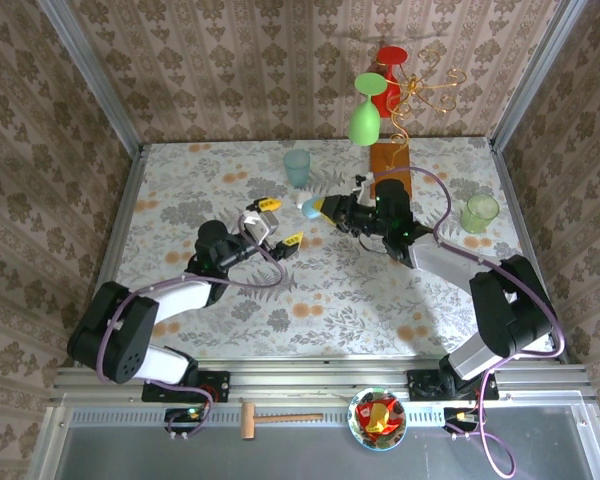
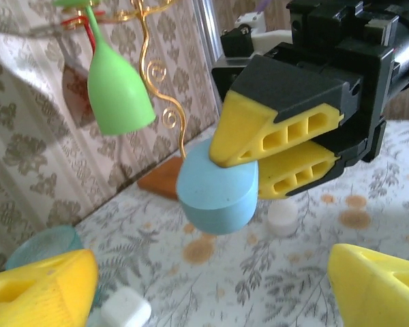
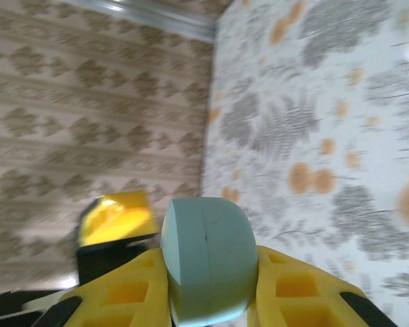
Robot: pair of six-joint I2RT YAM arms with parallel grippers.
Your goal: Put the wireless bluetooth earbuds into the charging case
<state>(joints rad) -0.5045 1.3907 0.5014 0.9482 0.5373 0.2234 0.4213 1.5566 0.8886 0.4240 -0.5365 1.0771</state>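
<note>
The charging case [image 1: 309,208] is a rounded light blue shell, closed, held off the table. My right gripper [image 1: 321,209] is shut on it, one yellow finger on each side [image 3: 208,286]. In the left wrist view the case [image 2: 215,197] hangs just ahead, pinched by the right gripper [image 2: 242,163]. My left gripper [image 1: 277,222] stands open just left of the case, its yellow fingers [image 2: 41,293] wide apart with nothing between them. Two small white earbuds lie on the tablecloth: one earbud [image 2: 283,219] under the right gripper, another earbud [image 2: 126,310] by my left finger.
A teal cup [image 1: 297,167] stands behind the grippers and a green cup [image 1: 479,213] at the right. A gold wire stand on a wooden base [image 1: 390,160] carries a hanging green goblet [image 1: 365,120] and a red one. Patterned walls close in the table.
</note>
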